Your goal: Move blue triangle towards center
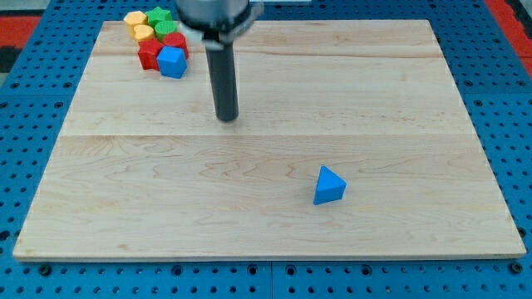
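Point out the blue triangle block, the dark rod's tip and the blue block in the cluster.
blue triangle block (329, 186): camera view, front face.
my tip (226, 118): camera view, rod's very end.
blue block (172, 61): camera view, top face, cluster's lower right.

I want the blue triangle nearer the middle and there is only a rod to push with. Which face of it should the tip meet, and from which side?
No grip is possible, so push. The blue triangle lies toward the view's bottom right of centre, while my tip is up-left of it. I would probably circle round and meet its lower-right face, then push toward the view's upper left. Its pointed shape may swivel, so press mid-face.
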Controlling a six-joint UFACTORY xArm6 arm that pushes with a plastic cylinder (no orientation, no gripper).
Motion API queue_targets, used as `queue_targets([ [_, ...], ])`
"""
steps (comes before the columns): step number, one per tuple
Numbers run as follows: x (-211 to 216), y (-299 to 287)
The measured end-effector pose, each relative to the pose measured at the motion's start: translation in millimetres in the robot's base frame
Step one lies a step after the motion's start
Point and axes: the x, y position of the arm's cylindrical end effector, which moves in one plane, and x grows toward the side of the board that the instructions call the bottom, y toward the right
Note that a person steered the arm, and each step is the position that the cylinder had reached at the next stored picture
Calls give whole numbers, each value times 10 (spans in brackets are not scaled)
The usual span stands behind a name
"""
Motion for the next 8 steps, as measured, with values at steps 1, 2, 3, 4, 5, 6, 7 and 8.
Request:
queue_targets([
  [1, 753, 163],
  [2, 1201, 655],
  [3, 1297, 1342],
  [4, 1141, 1167],
  [5, 946, 742],
  [6, 831, 696],
  [7, 1228, 1090],
  [8, 1326, 1695],
])
